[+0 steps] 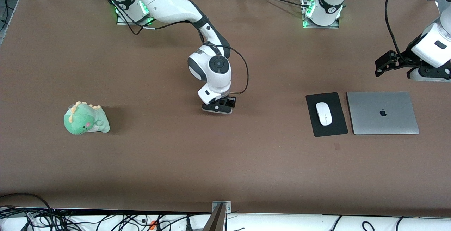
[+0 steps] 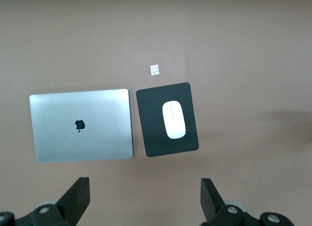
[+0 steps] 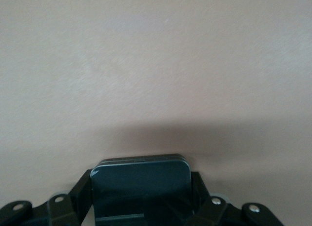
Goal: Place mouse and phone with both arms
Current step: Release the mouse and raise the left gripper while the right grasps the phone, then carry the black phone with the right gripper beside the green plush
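- The right gripper (image 1: 219, 108) has its fingers (image 3: 82, 193) pressed against the two sides of the phone (image 3: 141, 187), one finger on each side, so it is clamped on it.
- That gripper is down low at the middle of the brown table (image 1: 225, 160), and the phone is in it. I cannot tell if the phone touches the table.
- The left gripper (image 2: 145, 199) has its fingers (image 2: 78, 196) wide apart, and nothing is between them.
- Now across the table, going from the right arm's end to the left arm's end.
- First is a green toy dinosaur (image 1: 86, 119). It sits on the table, well apart from everything else.
- Next is the right gripper with the phone, in the middle.
- Then a flat black mouse pad (image 1: 326, 114) lies on the table.
- The white mouse (image 1: 323, 113) lies on the pad, about in its middle.
- Just beside the pad, toward the left arm's end, lies a shut silver laptop (image 1: 382, 113). There is a thin gap between them.
- A tiny pale scrap (image 2: 155, 69) lies on the table near the pad, nearer to the front camera.
- The left gripper (image 1: 385, 62) hangs in the air, up above the table near the laptop and the pad. That arm waits.
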You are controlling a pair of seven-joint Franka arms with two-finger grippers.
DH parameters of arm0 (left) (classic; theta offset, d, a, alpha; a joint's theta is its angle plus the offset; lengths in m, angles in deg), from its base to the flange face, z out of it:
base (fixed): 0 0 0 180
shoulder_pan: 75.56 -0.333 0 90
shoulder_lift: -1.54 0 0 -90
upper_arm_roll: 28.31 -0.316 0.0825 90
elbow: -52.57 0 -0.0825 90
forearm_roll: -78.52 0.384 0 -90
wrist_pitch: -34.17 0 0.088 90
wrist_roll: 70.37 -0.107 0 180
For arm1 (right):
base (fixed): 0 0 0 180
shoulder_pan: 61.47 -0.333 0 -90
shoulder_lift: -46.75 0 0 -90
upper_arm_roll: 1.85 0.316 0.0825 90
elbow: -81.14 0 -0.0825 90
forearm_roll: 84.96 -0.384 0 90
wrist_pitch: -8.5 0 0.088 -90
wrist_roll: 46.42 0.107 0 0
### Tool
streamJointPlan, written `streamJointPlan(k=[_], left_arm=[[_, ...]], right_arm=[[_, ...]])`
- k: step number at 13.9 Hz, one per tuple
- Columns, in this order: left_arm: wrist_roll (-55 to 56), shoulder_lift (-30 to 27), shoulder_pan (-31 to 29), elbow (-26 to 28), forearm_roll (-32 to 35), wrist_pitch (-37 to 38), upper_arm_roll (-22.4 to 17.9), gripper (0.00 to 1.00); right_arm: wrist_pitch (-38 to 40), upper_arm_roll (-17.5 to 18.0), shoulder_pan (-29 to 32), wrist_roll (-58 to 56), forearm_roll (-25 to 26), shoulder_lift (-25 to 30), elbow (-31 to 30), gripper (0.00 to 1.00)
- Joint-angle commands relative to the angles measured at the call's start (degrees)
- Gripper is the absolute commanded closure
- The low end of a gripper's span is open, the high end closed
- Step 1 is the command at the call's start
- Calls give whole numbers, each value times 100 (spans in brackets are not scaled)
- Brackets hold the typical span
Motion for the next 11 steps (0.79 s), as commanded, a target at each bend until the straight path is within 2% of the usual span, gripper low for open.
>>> streamJointPlan(k=[1, 3, 5, 8, 11], left_arm=[[-116, 141, -43, -254, -73, 165, 26, 0], [-116, 141, -43, -254, -64, 165, 26, 0], [-108, 141, -43, -254, -64, 165, 26, 0], [-90, 158, -43, -254, -46, 165, 34, 0], [-90, 150, -8, -254, -46, 156, 43, 0]], right_arm=[[1159, 93, 504, -847, -53, -42, 832, 97], [1751, 85, 821, -1682, -447, 89, 1089, 98], [1885, 59, 1190, -2411, -625, 256, 1064, 99], [2087, 32, 1691, -3353, -652, 668, 652, 99], [1720, -47, 2183, -3794, -652, 1187, -190, 99]])
